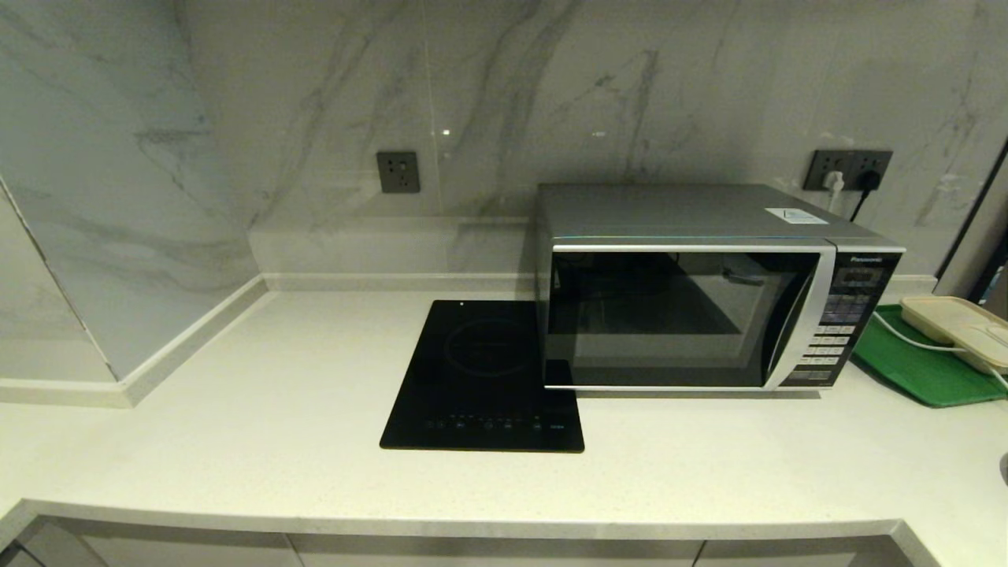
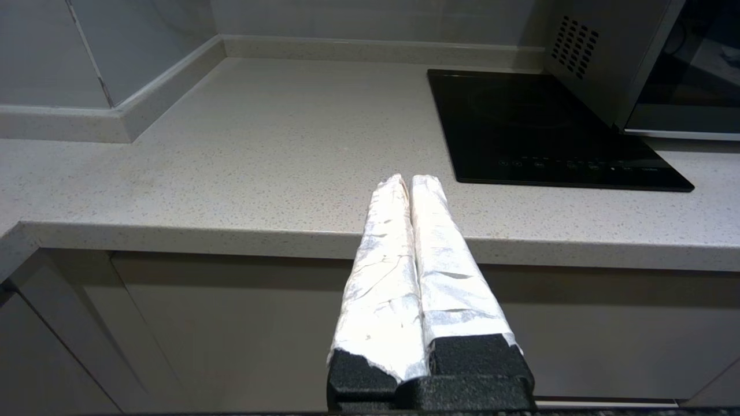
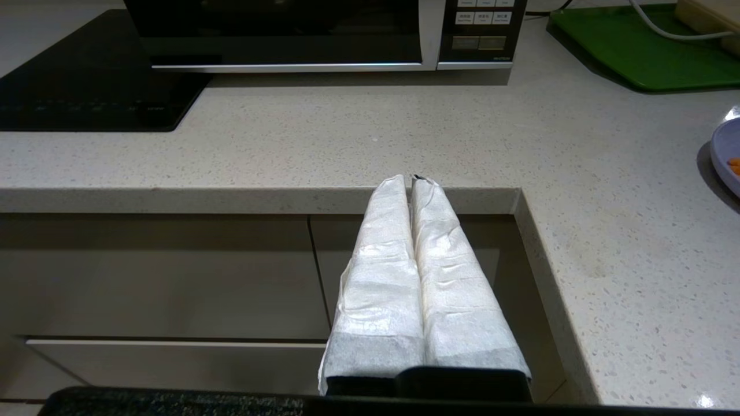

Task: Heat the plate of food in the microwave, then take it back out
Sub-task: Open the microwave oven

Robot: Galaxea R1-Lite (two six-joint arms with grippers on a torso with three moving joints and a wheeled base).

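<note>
Marble-walled kitchen, with a pale speckled countertop (image 1: 236, 409) in front of me. At its back edge, right of centre, stands the silver Panasonic microwave (image 1: 709, 291), door closed, a black cooktop (image 1: 484, 378) touching its left side. Only a sliver of the lavender plate of food (image 3: 729, 156) shows, on the counter's right return. My right gripper (image 3: 411, 180) hangs off the front edge, wrapped fingers pressed together, empty; it is the nearer arm. My left gripper (image 2: 409, 179) is likewise closed and empty, parked farther left.
</note>
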